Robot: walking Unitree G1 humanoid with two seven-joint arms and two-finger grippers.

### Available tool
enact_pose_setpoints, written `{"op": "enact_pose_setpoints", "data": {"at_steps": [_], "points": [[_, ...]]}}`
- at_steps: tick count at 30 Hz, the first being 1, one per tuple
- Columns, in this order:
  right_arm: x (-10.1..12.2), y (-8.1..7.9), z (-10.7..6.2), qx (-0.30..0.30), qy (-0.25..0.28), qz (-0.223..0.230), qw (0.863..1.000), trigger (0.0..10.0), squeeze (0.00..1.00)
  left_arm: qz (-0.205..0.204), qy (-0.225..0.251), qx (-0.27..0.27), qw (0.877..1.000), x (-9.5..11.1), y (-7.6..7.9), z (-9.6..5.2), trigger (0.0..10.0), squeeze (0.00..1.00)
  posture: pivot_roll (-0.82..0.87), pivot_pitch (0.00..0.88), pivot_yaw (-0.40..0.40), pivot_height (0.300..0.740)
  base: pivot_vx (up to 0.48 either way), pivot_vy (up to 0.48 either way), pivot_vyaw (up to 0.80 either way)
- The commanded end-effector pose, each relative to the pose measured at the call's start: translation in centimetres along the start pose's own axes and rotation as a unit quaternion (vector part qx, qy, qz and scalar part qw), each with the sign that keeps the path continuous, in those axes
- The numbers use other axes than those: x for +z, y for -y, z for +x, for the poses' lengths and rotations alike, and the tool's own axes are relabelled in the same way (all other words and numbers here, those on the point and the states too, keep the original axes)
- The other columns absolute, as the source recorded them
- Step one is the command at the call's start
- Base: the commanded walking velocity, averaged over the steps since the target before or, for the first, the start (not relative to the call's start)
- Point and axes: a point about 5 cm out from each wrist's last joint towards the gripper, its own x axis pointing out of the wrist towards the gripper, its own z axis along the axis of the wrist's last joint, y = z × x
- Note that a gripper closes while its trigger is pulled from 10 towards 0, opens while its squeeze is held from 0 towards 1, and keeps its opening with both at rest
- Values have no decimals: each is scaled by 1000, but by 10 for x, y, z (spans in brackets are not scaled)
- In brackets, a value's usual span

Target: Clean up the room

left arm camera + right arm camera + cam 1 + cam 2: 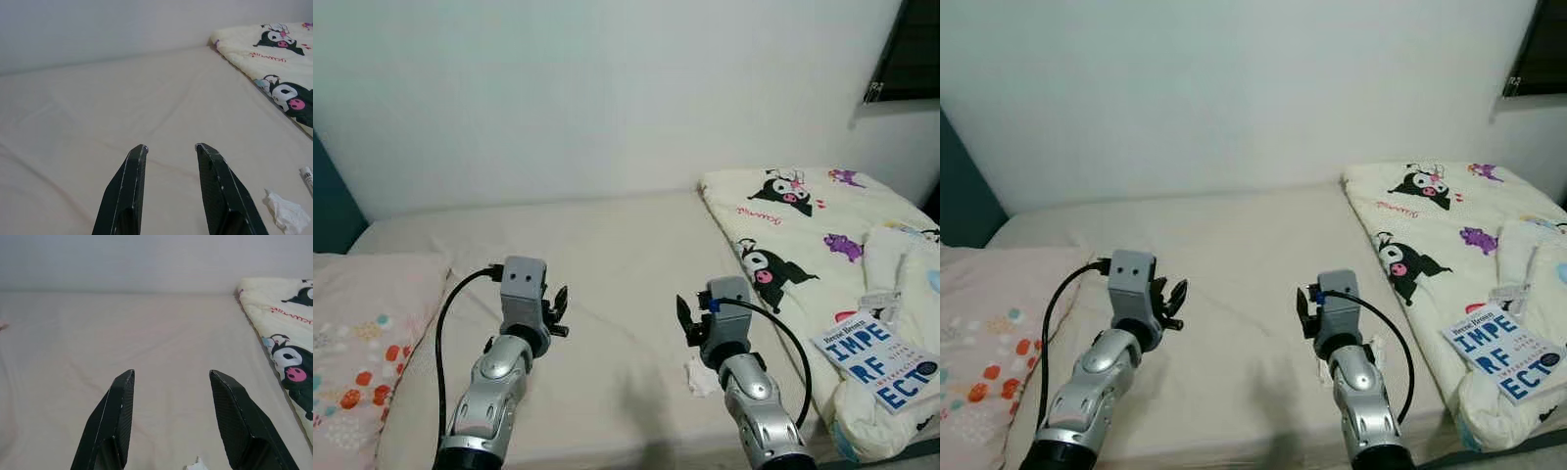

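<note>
Right end effector (pixel 171 418), fingers parted and empty, hovers above the bed (pixel 607 255) over a crumpled tissue (pixel 701 376) lying near the front edge, just beside the cartoon blanket (pixel 803 225); left end effector (pixel 168 188) is likewise parted, holding nothing; descending straight down and pinching the wad's peak seems best; being crumpled, the tissue shows no clear long axis or heading.

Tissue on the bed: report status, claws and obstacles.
Left claw open, empty, above the sheet. Right claw open, empty, high above the tissue. Tissue crumpled on the sheet, untouched. Book on the blanket, off to the right.
</note>
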Motion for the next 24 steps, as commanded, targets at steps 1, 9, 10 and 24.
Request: {"op": "enact_pose_setpoints", "data": {"at_steps": [1, 9, 10, 24], "points": [[-1, 0, 0, -6, -1, 15, 1000, 10000, 0, 6, -11, 6, 1000, -5, -2, 0, 10000, 0, 13, 3, -8, 740, 0, 0, 0], [0, -1, 1, -1, -1, 5, 1000, 10000, 0, 13, -13, 10, 1000, -6, -6, 0, 10000, 0, 13, 2, -11, 740, 0, 0, 0], [0, -1, 1, 1, -1, -3, 1000, 10000, 0, 20, -12, 8, 1000, -5, -5, -1, 10000, 0, 15, 2, -13, 740, 0, -480, 800], [1, -5, 4, 17, -3, 1, 1000, 10000, 0, -7, -34, 50, 998, -9, -15, -1, 10000, 0, 20, 2, -21, 740, 0, -309, 557]]}}
